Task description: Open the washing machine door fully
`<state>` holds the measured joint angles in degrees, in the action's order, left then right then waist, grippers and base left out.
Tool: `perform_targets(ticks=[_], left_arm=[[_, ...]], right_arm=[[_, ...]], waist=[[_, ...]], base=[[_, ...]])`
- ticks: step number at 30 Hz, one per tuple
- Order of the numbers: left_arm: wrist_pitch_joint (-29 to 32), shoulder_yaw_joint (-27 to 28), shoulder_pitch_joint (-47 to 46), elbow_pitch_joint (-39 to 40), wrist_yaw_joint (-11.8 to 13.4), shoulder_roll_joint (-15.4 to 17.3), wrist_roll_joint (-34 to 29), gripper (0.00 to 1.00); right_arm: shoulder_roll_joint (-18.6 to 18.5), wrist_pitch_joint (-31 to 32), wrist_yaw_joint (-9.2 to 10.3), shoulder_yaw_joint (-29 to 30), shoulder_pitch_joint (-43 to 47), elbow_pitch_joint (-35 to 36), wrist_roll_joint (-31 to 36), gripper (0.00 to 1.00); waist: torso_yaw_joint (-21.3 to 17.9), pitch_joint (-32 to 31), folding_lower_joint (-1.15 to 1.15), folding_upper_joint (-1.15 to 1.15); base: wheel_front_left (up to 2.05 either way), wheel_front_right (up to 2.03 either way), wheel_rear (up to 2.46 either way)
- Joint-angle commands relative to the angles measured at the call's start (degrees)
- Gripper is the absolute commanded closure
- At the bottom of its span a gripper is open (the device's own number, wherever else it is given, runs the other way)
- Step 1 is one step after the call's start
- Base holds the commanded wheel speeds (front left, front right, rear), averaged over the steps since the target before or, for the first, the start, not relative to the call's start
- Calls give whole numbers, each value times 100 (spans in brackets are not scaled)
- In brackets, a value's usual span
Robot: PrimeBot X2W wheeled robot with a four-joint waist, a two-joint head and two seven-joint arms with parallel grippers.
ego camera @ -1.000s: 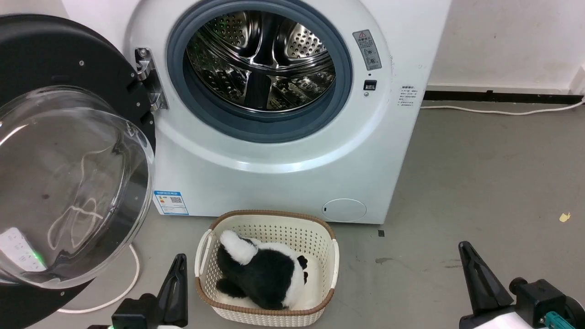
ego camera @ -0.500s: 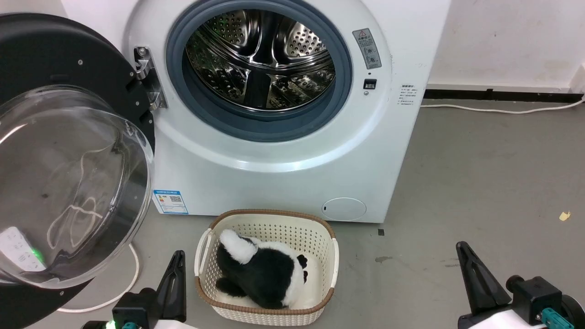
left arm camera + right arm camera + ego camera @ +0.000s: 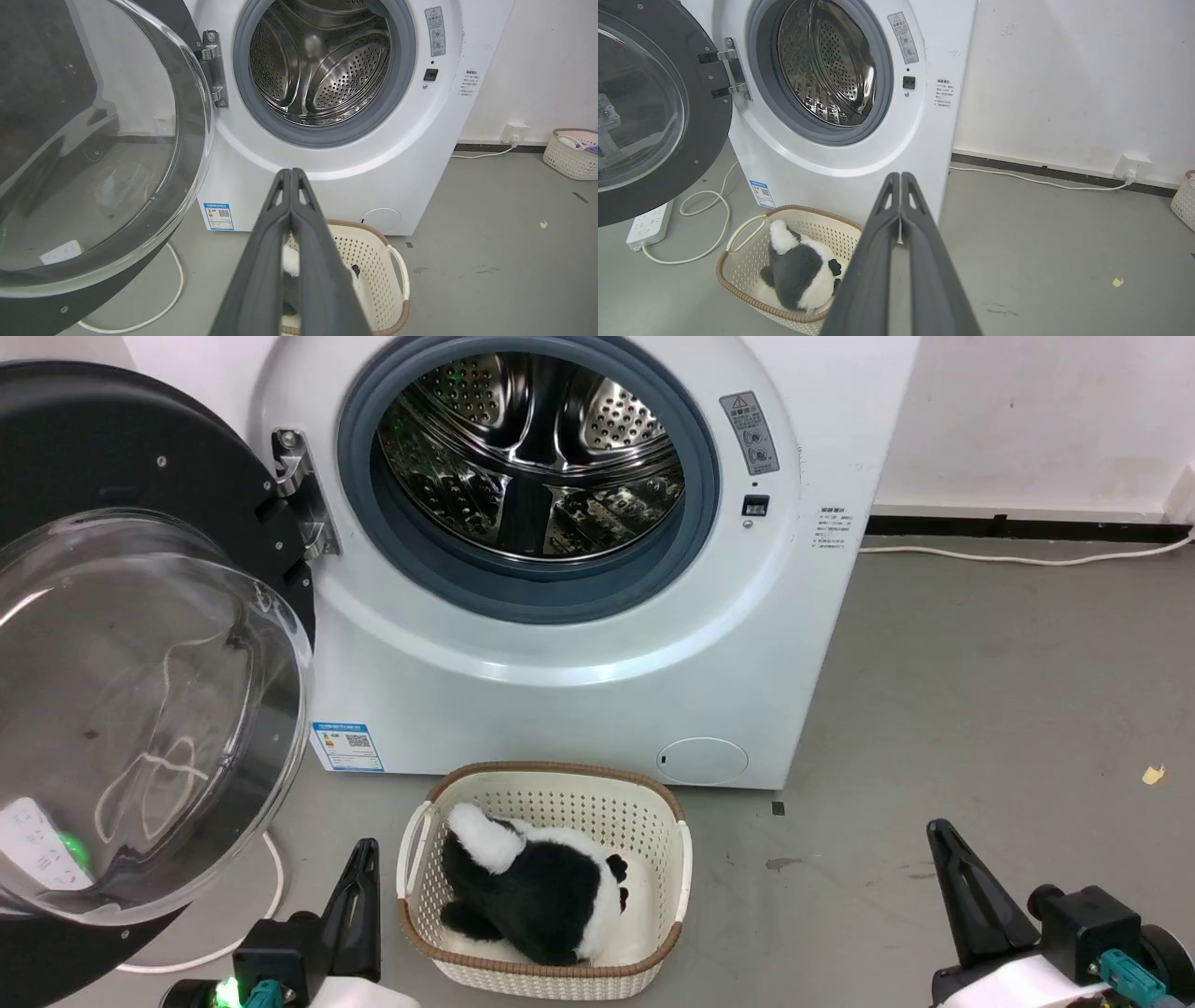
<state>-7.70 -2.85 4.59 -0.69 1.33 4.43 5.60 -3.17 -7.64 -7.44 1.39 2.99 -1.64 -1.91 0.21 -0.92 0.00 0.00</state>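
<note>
Washing machine door (image 3: 140, 457): your head view cuts its left and lower rim. Warning label (image 3: 750, 432), blue sticker (image 3: 346, 748): print too small for you to read.

Cream perforated basket (image 3: 546, 773), brown rim, on grey floor (image 3: 980, 691). Black-and-white plush toy (image 3: 541, 891) lying inside. White power strip (image 3: 649, 224) on floor, white cable (image 3: 710, 205) looped beside it. Wall socket (image 3: 1132, 164) low down. Second basket (image 3: 570, 158) far off. Yellow scrap (image 3: 1154, 777) on floor.
</note>
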Motion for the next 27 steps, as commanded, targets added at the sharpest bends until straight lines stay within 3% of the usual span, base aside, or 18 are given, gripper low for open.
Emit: perform_targets(ticks=[1, 27], left_arm=[[36, 25, -94, 21, -18, -17, -48, 100], [432, 166, -291, 47, -81, -92, -324, 100]], right_arm=[[14, 24, -2, -13, -60, 32, 36, 100], [22, 424, -3, -81, -189, 103, 119, 100]], waist=[[0, 2, 0, 0], [-11, 50, 0, 0]], base=[[0, 0, 0], [0, 0, 0]])
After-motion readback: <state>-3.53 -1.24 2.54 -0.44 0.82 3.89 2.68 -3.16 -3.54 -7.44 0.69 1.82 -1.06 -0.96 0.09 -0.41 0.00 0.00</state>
